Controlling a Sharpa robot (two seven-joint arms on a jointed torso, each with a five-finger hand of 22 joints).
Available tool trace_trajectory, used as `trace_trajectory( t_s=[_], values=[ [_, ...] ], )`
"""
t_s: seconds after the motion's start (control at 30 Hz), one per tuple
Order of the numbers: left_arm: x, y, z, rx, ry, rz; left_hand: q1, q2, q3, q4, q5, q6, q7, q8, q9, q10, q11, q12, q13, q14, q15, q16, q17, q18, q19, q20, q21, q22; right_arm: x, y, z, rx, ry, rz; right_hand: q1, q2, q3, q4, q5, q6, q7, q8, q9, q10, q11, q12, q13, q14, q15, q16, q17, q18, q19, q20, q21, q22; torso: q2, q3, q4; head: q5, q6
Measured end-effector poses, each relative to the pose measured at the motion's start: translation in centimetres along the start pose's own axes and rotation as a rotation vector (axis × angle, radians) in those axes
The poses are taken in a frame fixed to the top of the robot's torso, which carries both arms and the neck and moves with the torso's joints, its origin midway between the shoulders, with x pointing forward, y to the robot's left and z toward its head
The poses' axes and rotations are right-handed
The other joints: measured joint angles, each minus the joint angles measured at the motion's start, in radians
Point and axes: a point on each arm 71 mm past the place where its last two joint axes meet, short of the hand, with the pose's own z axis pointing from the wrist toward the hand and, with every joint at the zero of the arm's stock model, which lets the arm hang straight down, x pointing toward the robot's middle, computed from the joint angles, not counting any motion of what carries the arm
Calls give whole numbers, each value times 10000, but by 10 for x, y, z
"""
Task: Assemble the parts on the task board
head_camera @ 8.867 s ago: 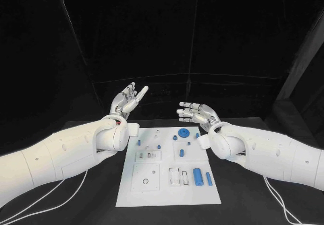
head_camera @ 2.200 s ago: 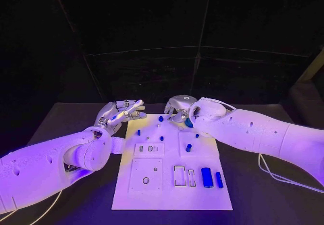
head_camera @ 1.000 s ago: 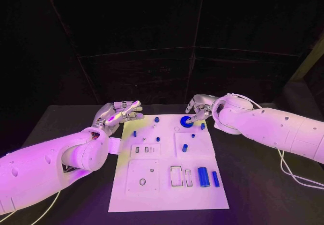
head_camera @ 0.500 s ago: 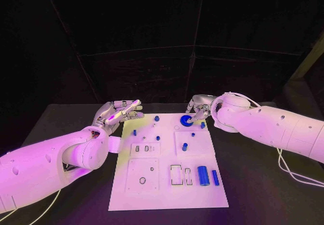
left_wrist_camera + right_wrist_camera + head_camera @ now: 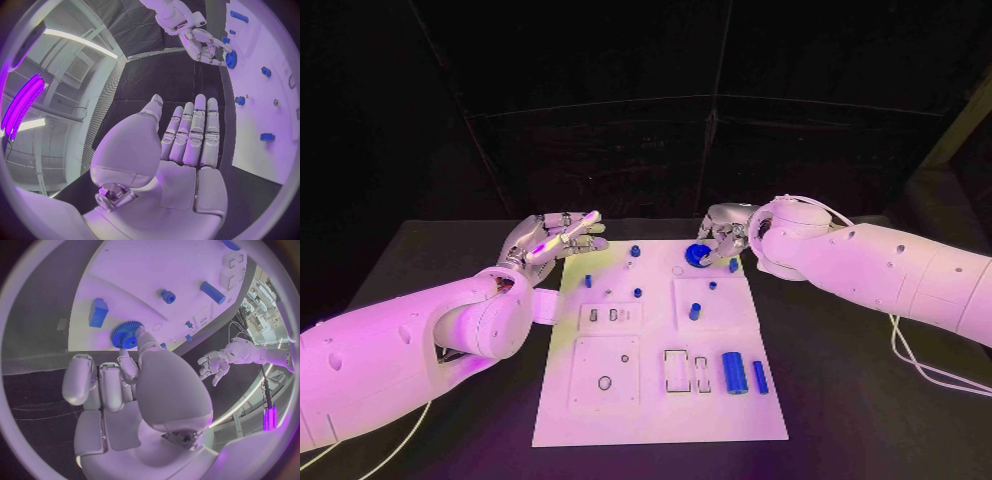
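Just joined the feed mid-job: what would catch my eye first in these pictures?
The right hand at the far edge of the white board, its fingers on a blue gear. Across from it, the left hand hovers flat and empty beside the board's far left corner. Nearer the robot, two blue cylinders lie side by side by the board's right edge.

A black table (image 5: pixel 430 270) is filling the lower half of the head view, running from the left edge to the right edge. A white task board (image 5: pixel 661 410) is lying flat on it at the centre of the frame, its long sides running from the bottom toward the middle. Thin white cables (image 5: pixel 935 375) are trailing across the table at the lower right and lower left corners.
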Motion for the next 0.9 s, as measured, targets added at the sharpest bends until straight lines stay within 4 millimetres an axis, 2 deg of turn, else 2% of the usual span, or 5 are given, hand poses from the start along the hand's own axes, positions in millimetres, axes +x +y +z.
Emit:
trace_trajectory(
  t_s=[0.23, 0.47, 0.73, 0.8, 0.9],
  values=[
    [0, 0, 0, -4, 1, 0, 0, 0, 0, 0, 0, 0, 0, 0, 0, 0, 0, 0, 0, 0, 0, 0, -1, 0, 0, 0, 0, 1, -1, 1, 1, -2, 18, -73, 125, 125, 52, -51, 49, 128, -22, 121, 19, 36, -37, 113, 97, 0, 0, 0, 6, 0, 0, 0, 40, 57, 0, -1, -4, 3, -13],
    [0, 0, 0, -7, -4, 2, 0, 0, 0, 0, 0, 0, 0, 0, 1, 0, 0, 0, 0, 0, 0, 0, -2, 0, 0, 0, 0, 1, -1, 1, 1, 5, -138, -175, 674, 672, 782, -494, -220, 721, -72, 350, 44, 217, -73, 349, 417, 0, 1, 40, 30, 1, 57, -57, 156, 191, 2, -2, -5, 3, -22],
    [0, 0, 0, -12, -6, 4, 0, 0, 0, 0, 0, 0, 0, 0, 1, 0, 0, 0, 0, 0, 0, 0, -2, 0, 0, 0, 0, 2, -2, 8, 0, -231, -835, -235, 891, 653, 1527, -825, -168, 1019, -129, 410, 10, 505, -179, 730, 853, -20, -91, 82, 56, -7, 257, -170, 362, 579, 3, -2, -4, 14, -27],
    [-1, 0, 0, -14, -5, 3, 0, 0, 0, 0, 0, 0, 0, 0, 1, 0, 0, 0, 0, 0, 0, 0, -3, 0, 0, 0, 0, 2, -2, 11, -2, -364, -1056, -229, 889, 654, 1624, -894, -70, 1019, -128, 410, 2, 557, -198, 780, 934, -19, -92, 98, 92, -158, 292, -179, 420, 697, 2, -2, -2, 41, -26],
    [-1, 1, 0, -19, -3, 2, 0, 0, 0, 0, 0, 0, 0, 0, 1, 0, 0, 0, 0, 0, 0, 0, 9, 1, 71, -1, -40, -13, -4, 18, -5, -625, -1426, -199, 815, 648, 1699, -969, -44, 1020, -128, 410, -5, 593, -235, 781, 997, -20, -92, 98, 109, -158, 306, -193, 419, 766, 2, -2, 1, 77, -26]
  ],
)
